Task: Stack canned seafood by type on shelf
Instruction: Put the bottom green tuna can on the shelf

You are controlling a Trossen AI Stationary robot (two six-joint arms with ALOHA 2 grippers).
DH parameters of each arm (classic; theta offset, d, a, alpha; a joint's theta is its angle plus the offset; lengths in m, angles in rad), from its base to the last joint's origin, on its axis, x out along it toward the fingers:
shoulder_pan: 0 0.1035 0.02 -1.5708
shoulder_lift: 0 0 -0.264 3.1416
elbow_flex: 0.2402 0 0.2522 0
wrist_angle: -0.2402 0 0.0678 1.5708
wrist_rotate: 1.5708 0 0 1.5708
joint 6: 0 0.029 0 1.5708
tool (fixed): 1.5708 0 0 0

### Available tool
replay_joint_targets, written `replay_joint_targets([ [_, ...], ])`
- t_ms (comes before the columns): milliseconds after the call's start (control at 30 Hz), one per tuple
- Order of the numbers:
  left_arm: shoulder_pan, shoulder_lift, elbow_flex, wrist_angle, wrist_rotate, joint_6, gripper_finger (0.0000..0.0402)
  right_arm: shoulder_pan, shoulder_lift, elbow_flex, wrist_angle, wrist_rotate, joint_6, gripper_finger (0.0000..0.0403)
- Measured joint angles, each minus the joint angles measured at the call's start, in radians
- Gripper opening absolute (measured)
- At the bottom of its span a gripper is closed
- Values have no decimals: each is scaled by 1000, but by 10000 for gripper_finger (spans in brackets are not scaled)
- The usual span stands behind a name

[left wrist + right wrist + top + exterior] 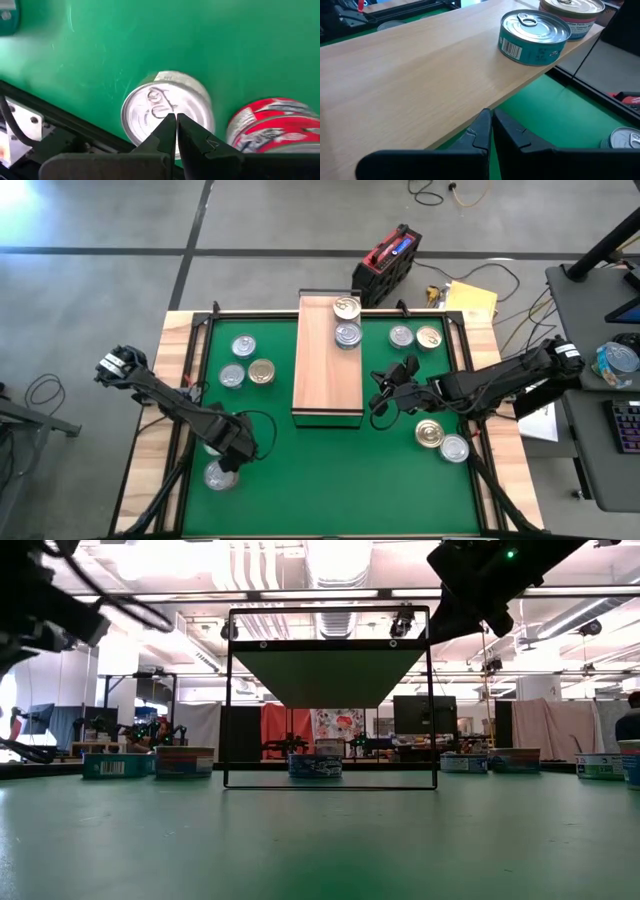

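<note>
We count only two round flat metal tins (347,321) on the long light-wood shelf (326,385), the rest scattered on the green mat (330,470), both claws pinched shut and empty.

At my 12 o'clock, the shelf (420,75) shows pale, smooth, matt wood grain. On it, a teal-labelled tin (535,37) has a shiny metal lid and glossy paper wrap. I see the green mat (200,40) faintly scuffed with a soft sheen; the silver-lidded can (167,107) looks brushed metal.
</note>
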Motion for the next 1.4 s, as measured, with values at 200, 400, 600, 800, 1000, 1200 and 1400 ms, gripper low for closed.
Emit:
replay_joint_targets([
  [200, 0, 0, -49, 80, 3, -14, 0, 0, 0, 0, 1, 0, 1, 9],
  [400, 2, 1, -76, 143, 3, -11, 0, 0, 0, 0, 4, 0, 2, 9],
  [600, 2, 1, -84, 149, -7, -10, 0, 0, 0, 0, 4, 0, 2, 9],
  [800, 2, 1, -119, 150, -15, -23, 0, 0, 0, 0, 4, 0, 2, 9],
  [1000, 3, 0, -122, 160, -16, -22, 0, 0, 0, 0, 4, 0, 2, 9],
  [1200, 5, 1, -100, 232, -24, 14, 0, 0, 0, 0, 4, 0, 2, 9],
  [1400, 5, 1, -100, 308, -25, 36, 0, 0, 0, 0, 4, 0, 2, 9],
])
